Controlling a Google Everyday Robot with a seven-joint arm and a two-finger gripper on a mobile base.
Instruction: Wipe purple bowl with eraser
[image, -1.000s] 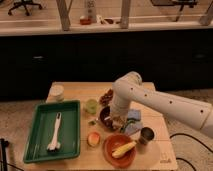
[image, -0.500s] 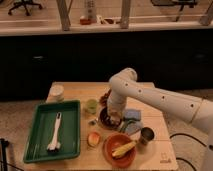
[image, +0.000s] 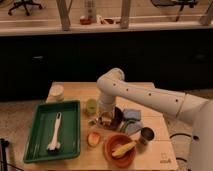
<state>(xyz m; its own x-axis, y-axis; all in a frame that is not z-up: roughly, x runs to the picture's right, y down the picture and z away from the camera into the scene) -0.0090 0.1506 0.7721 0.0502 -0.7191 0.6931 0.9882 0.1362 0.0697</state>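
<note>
The purple bowl (image: 118, 116) sits on the wooden table's middle, its left part hidden by my arm. My gripper (image: 105, 119) points down at the bowl's left rim. A small light tan block, the eraser (image: 105, 121), shows at its tip, held against the bowl's left edge. The white arm (image: 145, 97) reaches in from the right.
An orange dish with corn (image: 121, 148) lies in front of the bowl. A grey-blue cloth (image: 132, 120) and a metal cup (image: 146, 134) are to the right. A green cup (image: 91, 106), a peach (image: 93, 138), a green tray (image: 70, 145) with a white brush (image: 56, 131), and a white lid (image: 57, 91) are to the left.
The arm has swung left. The gripper has moved from over the bowl's right side to its left rim.
</note>
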